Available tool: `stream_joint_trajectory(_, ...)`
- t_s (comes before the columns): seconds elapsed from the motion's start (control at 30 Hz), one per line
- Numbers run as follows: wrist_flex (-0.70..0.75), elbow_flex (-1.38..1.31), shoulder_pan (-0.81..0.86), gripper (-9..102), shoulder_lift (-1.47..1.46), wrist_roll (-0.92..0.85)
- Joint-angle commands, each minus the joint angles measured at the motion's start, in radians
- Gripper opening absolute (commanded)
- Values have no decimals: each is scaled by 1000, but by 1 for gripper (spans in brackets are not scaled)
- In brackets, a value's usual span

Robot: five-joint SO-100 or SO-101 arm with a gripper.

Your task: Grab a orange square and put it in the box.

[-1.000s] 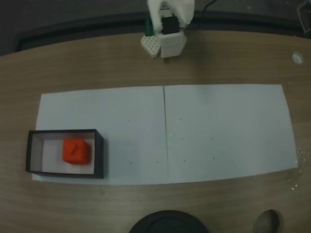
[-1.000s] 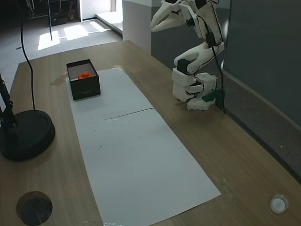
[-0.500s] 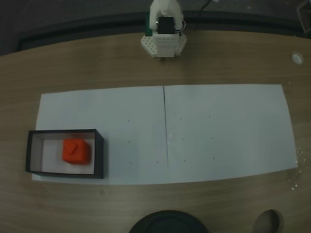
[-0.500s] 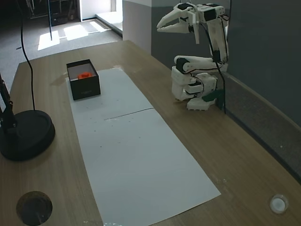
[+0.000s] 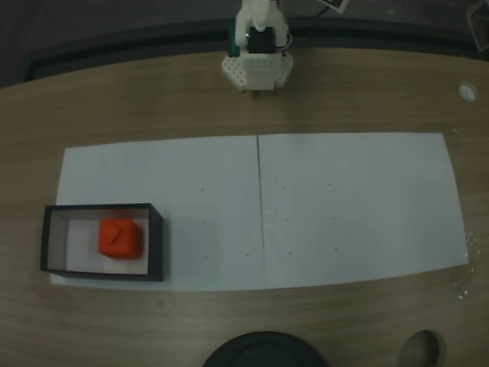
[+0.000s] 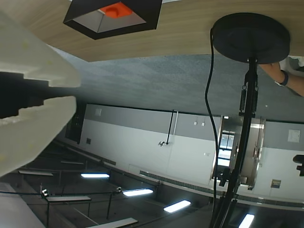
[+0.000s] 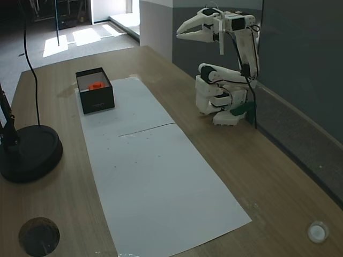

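Observation:
The orange square lies inside the box, a shallow black-walled tray on the left end of the white paper in a fixed view. In the other fixed view the orange square shows over the rim of the box at the far end of the table. My gripper hangs high above the arm's base, far from the box, jaws together with nothing between them. In the wrist view the gripper is at the left, and the orange square and box sit at the top edge.
Two white paper sheets cover the table's middle. A black round lamp base stands near the front edge, with a cable hole beside it. A small white disc lies at the table's other end. A person's hand shows at the right.
The arm has folded back over its base and the gripper has sunk a little and levelled out. The orange square has stayed in the box.

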Motion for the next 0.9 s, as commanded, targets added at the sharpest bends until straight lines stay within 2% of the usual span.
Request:
stream_joint_trajectory(0.0,-54,110,-3,0,18,-3)
stream_joint_trajectory(0.13,-117,301,-3,0,18,-3)
stream_joint_trajectory(0.3,-285,578,-3,0,18,3)
stream_joint_trajectory(0.47,-364,755,-6,0,18,5)
stream_joint_trajectory(0.77,-354,868,-5,0,18,8)
stream_joint_trajectory(0.87,-305,868,-8,0,18,46)
